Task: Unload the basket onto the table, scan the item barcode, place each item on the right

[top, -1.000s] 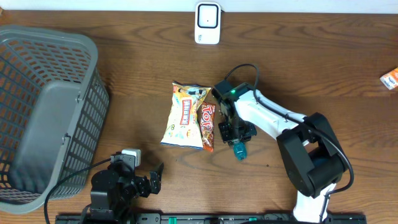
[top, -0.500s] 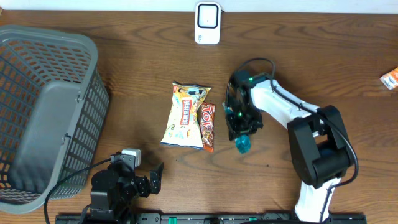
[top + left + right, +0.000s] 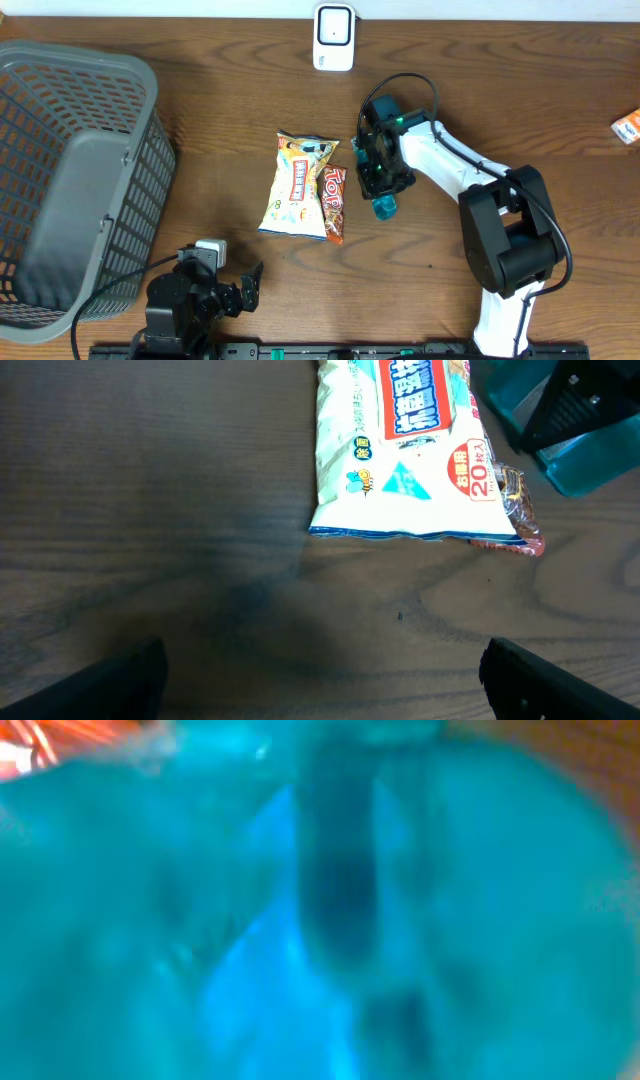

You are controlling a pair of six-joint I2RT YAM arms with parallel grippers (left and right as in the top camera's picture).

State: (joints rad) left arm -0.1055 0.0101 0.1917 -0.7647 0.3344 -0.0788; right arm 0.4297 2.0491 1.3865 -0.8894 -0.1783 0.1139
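Two snack bags lie mid-table: a white and yellow bag (image 3: pixel 297 185) (image 3: pixel 400 450) and, tucked under its right edge, an orange bag (image 3: pixel 333 203). No barcode shows on either. The white scanner (image 3: pixel 333 37) stands at the far edge. My right gripper (image 3: pixel 382 200) hangs just right of the orange bag, a teal object under it near the bag's lower corner; whether it touches is unclear. The right wrist view is all teal blur, so its jaws are unreadable. My left gripper (image 3: pixel 320 685) (image 3: pixel 245 290) rests near the front edge, open and holding nothing.
A large grey basket (image 3: pixel 70 180) fills the left side. A small orange packet (image 3: pixel 627 127) lies at the far right edge. The right arm's base (image 3: pixel 505 270) stands at the front right.
The right arm has swung away from the front edge, and the teal object under it has come up alongside the orange bag's right side. The bags and the left arm have not moved.
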